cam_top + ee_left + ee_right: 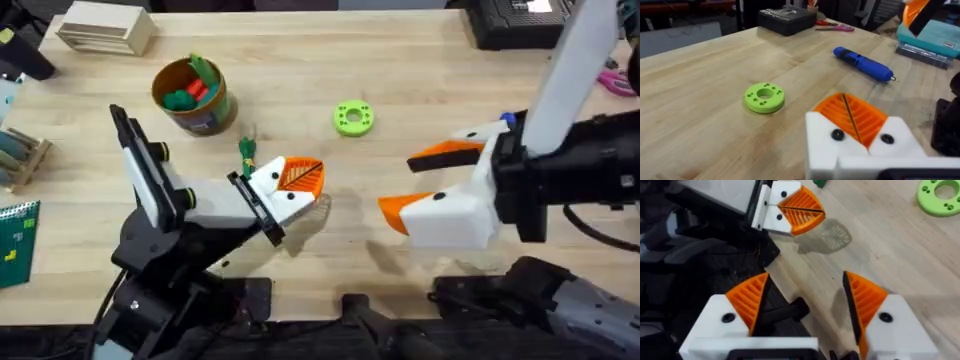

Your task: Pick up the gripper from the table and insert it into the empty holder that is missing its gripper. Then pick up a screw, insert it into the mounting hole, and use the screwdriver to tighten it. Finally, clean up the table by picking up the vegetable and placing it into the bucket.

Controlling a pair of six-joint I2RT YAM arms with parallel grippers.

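Note:
My left gripper (305, 178) hovers low over the middle of the table, its two orange pads pressed together with nothing between them; it also shows in its own wrist view (847, 107) and in the right wrist view (805, 211). My right gripper (397, 183) faces it from the right, open and empty (805, 305). The tiny dark-green vegetable (247, 152) lies just behind the left gripper. The orange bucket (190, 95) stands at the back left with green and red toys inside. The blue screwdriver (862, 63) lies at the right, mostly hidden under the right arm from overhead. The gripper tip sits in its holder on the left arm, with the screw in its hole.
A flat bright-green ring (352, 117) lies behind the gap between the grippers (764, 97). A wooden block (103, 30) sits at the back left and a black box (786, 20) at the back right. Bare wood lies between ring and bucket.

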